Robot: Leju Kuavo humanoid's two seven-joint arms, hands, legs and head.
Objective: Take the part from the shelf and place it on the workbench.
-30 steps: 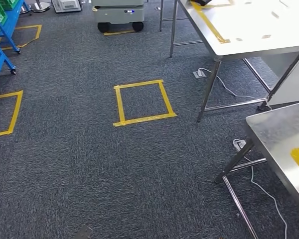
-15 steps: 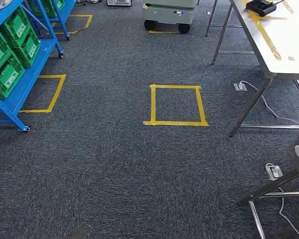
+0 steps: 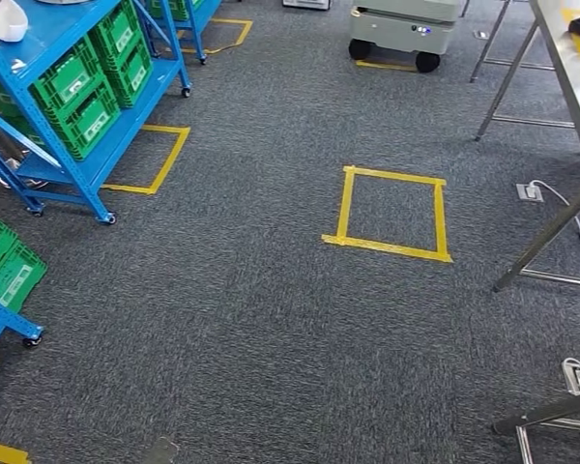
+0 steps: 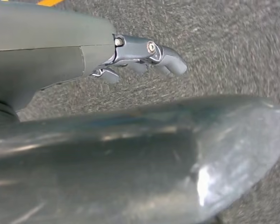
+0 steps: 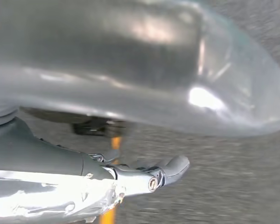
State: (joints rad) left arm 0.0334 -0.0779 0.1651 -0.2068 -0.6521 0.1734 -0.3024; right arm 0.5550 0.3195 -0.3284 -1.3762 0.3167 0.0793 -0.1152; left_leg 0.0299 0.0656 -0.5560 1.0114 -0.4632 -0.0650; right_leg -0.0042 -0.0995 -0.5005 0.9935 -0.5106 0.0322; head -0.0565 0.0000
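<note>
Turning left, the view now brings the blue shelf (image 3: 90,126) closer; a white part (image 3: 6,19) lies on top. Left robot hand (image 4: 142,53) and right robot hand (image 5: 145,175) hang empty, fingers extended.

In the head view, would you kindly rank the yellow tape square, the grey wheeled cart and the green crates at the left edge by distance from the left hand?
From the left hand:
1. Green crates, near left.
2. Yellow tape square, centre floor.
3. Grey wheeled cart, far, top.

Left hand (image 4: 107,56) hangs empty, fingers (image 4: 166,58) extended, over grey carpet (image 4: 237,46).
</note>
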